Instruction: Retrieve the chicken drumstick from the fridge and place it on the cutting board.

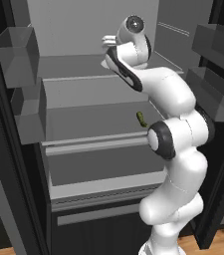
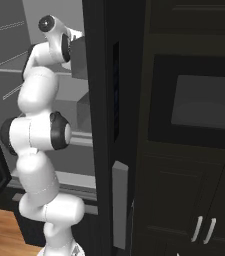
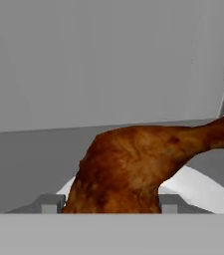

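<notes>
Item: fridge (image 1: 96, 94), doors swung wide, grey shelves and translucent door bins (image 1: 21, 52) at the left side; a small green pickle-like piece (image 1: 141, 118) lies on a middle shelf, well apart from the work. Item: arm (image 1: 175, 144), reaching up and into the upper shelf level, wrist deep inside in both base views. Item: gripper (image 3: 106, 203), 2 fingertips (image 3: 51, 203) standing either side of the meat's thick end; the jaws grip it. Item: chicken drumstick (image 3: 133, 167), reddish-brown, held above a white plate (image 3: 203, 189) on the fridge shelf; in the hand view its long axis runs left to right, bulky end low at the left between the fingertips, thin bone end rising toward the right edge. Step in hand, by judgement: the withdrawal from the fridge, retrieval not yet done. Next move calls for a withdrawal past the shelf edge and door bins before any carry to the cutting board.
</notes>
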